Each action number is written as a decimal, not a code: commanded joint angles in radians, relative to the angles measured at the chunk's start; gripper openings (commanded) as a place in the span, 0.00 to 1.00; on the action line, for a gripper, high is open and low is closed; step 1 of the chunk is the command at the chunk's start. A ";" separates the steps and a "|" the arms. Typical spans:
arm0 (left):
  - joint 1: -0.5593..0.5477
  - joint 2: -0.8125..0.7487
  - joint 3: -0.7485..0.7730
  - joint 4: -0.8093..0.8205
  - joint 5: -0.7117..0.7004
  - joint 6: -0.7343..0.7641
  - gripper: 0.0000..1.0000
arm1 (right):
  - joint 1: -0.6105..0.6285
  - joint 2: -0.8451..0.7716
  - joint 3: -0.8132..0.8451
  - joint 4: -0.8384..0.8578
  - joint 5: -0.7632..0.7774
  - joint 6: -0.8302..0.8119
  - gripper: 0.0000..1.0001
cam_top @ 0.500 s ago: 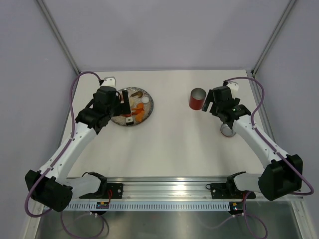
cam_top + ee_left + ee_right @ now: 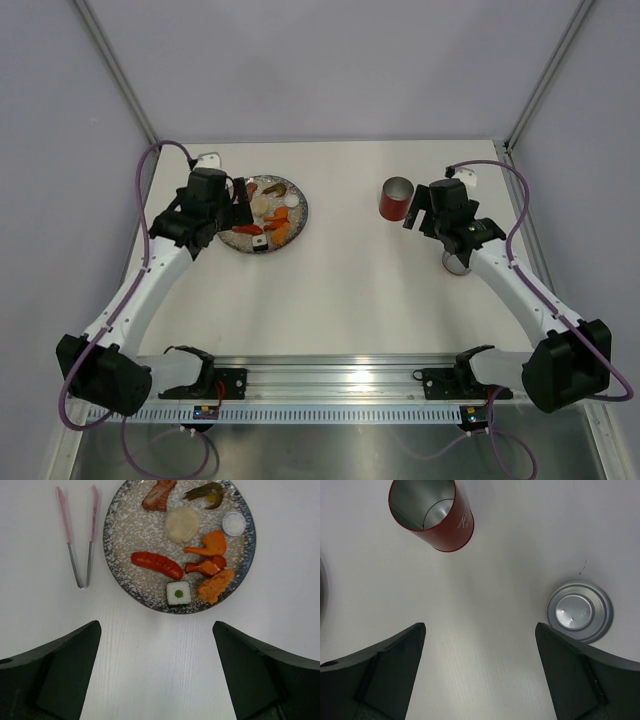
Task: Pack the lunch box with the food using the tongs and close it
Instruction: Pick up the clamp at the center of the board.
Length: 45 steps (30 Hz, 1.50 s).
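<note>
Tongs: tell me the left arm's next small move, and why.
Probably shift the left gripper sideways over the tongs and lower onto them. It is open and holds nothing, the tongs lie untouched on the table beside the plate, and the food is on the plate.

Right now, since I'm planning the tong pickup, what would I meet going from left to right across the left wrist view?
tongs → red sausage → orange breaded piece; the last two lie on the plate. Other food pieces overlap these in position, so they are left out.
</note>
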 commanded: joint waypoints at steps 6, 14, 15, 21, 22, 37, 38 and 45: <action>0.266 0.165 0.106 -0.050 0.115 -0.029 0.95 | 0.000 -0.075 -0.012 0.019 -0.014 -0.021 1.00; 0.427 0.398 0.120 0.022 0.266 -0.032 0.88 | -0.002 -0.094 -0.025 0.013 -0.025 0.002 0.99; 0.436 0.414 0.112 0.050 0.276 -0.032 0.87 | -0.002 -0.094 -0.023 0.012 -0.031 0.002 1.00; 0.462 0.530 0.140 0.076 0.219 -0.024 0.85 | -0.002 -0.098 -0.015 -0.008 -0.034 0.002 0.99; 0.464 0.547 0.146 0.075 0.216 -0.016 0.84 | -0.002 -0.098 -0.016 -0.008 -0.030 0.004 0.99; 0.480 0.685 0.151 0.136 0.156 -0.001 0.71 | -0.002 -0.077 -0.028 -0.030 -0.017 0.018 0.99; 0.480 0.691 0.152 0.137 0.158 -0.001 0.70 | -0.002 -0.074 -0.028 -0.030 -0.014 0.019 0.99; 0.503 0.743 0.164 0.165 0.167 -0.006 0.70 | -0.002 -0.083 -0.020 -0.056 0.001 0.022 0.99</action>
